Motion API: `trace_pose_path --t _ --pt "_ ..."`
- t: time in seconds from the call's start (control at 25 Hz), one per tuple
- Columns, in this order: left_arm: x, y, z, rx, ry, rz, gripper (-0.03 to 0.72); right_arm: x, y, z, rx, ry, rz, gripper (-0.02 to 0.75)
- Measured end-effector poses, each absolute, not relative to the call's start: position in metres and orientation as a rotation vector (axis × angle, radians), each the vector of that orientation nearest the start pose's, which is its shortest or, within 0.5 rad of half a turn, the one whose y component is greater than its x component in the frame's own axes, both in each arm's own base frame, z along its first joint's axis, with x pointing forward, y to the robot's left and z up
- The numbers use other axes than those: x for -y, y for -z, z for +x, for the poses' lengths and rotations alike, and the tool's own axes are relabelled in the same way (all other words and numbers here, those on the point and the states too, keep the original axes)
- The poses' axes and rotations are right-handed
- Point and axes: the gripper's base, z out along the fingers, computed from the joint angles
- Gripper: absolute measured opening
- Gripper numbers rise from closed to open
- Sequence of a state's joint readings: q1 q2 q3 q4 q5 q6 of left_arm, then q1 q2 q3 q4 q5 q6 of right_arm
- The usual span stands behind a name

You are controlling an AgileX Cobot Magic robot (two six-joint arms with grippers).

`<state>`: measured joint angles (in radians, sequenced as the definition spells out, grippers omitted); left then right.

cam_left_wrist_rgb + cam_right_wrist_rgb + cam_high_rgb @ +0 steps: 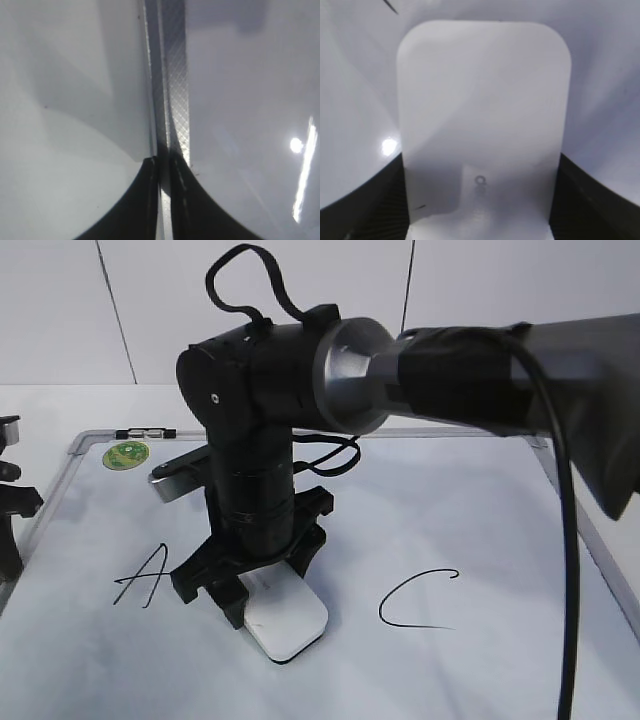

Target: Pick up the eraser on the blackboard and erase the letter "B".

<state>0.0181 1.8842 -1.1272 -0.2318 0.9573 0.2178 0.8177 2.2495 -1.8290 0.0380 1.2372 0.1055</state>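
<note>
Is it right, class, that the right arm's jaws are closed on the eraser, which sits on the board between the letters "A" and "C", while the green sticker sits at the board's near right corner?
Not quite. The green sticker is at the far left corner of the whiteboard, as the exterior view shows. The rest holds: the right gripper grips the eraser between "A" and "C".

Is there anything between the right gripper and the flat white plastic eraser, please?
Nothing visible. The right gripper already straddles the flat white rounded plastic eraser on the white dry-erase board, a black finger on each long side. No letter "B" shows between the black "A" and "C".
</note>
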Motion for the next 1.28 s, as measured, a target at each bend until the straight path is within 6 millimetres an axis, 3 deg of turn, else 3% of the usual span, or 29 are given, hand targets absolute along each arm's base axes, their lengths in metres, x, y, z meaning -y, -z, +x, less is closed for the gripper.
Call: trace_pose_path --t 0.64,1.28 --pt "0.01 -0.152 0.33 -3.164 0.292 0.109 0.015 -0.353 -0.169 0.295 -2.955 -0.168 -1.143 0.526" --pt "0.011 -0.152 0.33 -3.163 0.298 0.103 0.014 -0.349 -0.169 0.298 -2.874 0.013 -1.202 0.526"
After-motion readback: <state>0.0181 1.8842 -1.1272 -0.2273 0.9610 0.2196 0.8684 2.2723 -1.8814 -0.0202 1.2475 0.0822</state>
